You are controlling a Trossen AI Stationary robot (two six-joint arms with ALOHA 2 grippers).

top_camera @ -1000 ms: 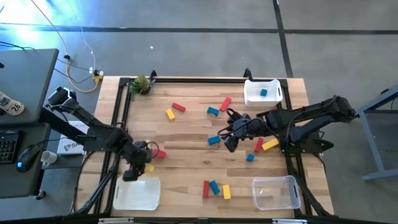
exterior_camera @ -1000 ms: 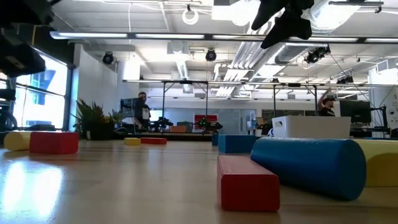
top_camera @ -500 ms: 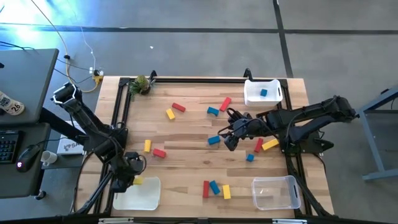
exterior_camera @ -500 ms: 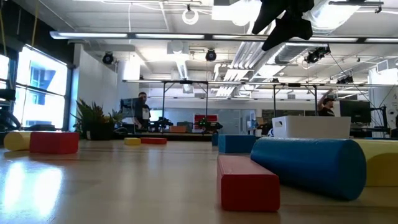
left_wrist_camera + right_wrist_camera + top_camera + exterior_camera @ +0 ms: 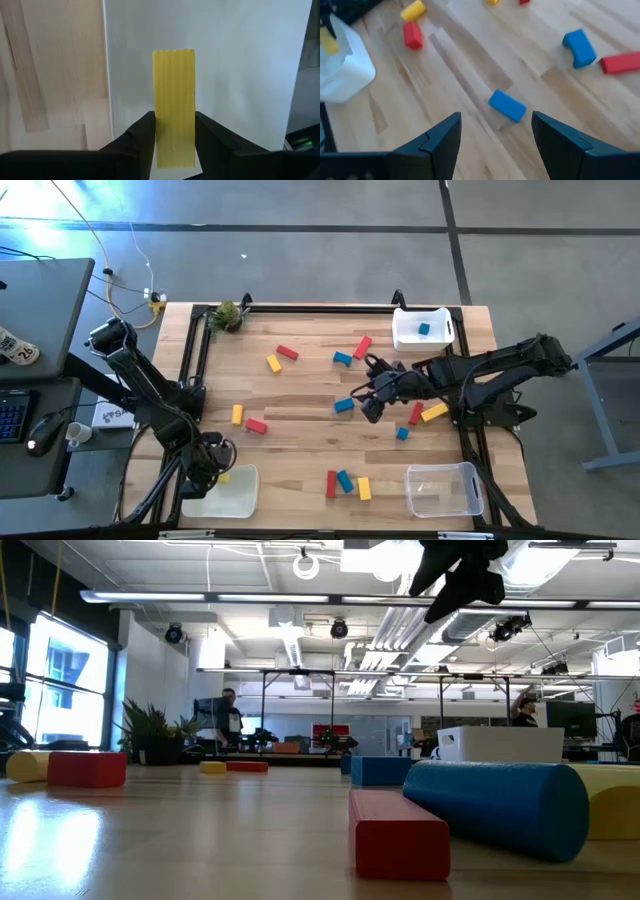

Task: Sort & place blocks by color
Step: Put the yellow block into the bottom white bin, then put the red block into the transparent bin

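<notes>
Red, yellow and blue blocks lie scattered on the wooden table point(image 5: 300, 390). My left gripper point(image 5: 205, 471) is at the near-left corner, shut on a yellow bar point(image 5: 173, 100), over the white bin point(image 5: 228, 495). My right gripper point(image 5: 368, 408) hovers open mid-table. A blue block point(image 5: 507, 105) lies flat on the wood below and between its fingers, untouched. One blue block point(image 5: 424, 329) lies in the far-right white bin point(image 5: 408, 335). In the low view my right gripper point(image 5: 462, 575) hangs at the top. My left gripper pinches the yellow bar between its two fingers point(image 5: 145, 131), one on each long side near one end point(image 5: 175, 150). The fingers point down from above. The rest of the bar sticks out beyond the fingertips, lifted clear over the white bin's floor point(image 5: 240, 75).
A clear bin point(image 5: 445, 490) stands at the near-right corner. A green leafy clump point(image 5: 227, 315) sits at the far-left corner. A red, a blue and a yellow block point(image 5: 346, 483) lie together near the near edge. A dark frame point(image 5: 195, 370) borders the table.
My left gripper has carried the yellow bar from beside the red and yellow blocks at mid-left toward the near edge, and now holds it over the near-left white bin. It left the low view as it went.
</notes>
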